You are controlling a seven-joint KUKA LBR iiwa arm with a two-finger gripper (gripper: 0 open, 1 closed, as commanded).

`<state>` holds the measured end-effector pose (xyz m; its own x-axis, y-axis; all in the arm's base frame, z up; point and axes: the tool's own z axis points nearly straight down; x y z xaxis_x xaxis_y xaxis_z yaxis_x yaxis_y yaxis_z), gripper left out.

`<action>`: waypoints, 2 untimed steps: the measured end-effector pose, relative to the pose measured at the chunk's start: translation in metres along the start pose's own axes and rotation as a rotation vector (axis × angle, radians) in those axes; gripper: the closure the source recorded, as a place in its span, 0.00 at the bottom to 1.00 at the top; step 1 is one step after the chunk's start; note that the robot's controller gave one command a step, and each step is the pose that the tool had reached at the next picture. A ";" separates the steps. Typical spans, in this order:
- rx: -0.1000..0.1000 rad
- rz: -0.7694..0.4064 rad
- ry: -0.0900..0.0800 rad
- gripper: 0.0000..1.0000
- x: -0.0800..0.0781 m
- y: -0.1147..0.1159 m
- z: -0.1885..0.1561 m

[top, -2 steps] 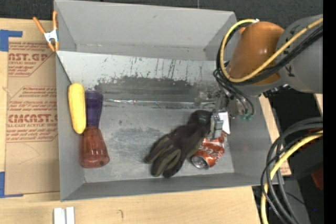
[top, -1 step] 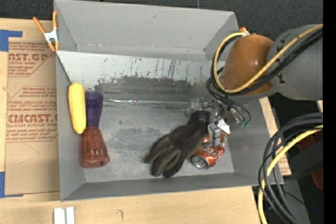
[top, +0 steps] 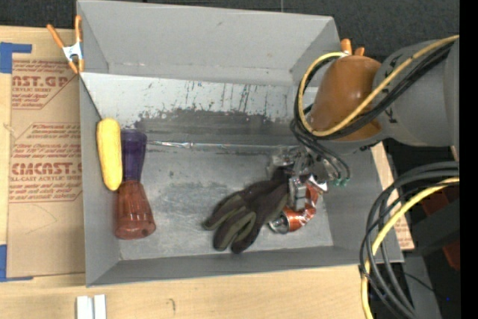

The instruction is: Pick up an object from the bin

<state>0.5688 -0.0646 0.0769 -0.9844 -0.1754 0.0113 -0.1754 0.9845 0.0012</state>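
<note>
Holding four things, the grey metal bin (top: 202, 33) has one yellow oblong plastic fruit (top: 109, 153), one purple-and-red goblet (top: 131, 198), one dark fabric glove (top: 243, 214) and one crushed red-and-silver can (top: 296, 220) at lower right, beneath the hand (top: 302, 190); whether that is open or closed cannot be told.

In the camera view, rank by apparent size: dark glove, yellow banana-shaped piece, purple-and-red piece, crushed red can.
Largest to smallest:
dark glove
purple-and-red piece
yellow banana-shaped piece
crushed red can, though the gripper covers part of it, so its rank is unsure.
</note>
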 end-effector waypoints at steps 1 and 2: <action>0.000 0.000 0.000 1.00 0.000 0.000 0.000; 0.008 0.004 -0.018 1.00 0.021 0.002 -0.003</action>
<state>0.5476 -0.0659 0.0804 -0.9852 -0.1715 -0.0063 -0.1714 0.9852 -0.0068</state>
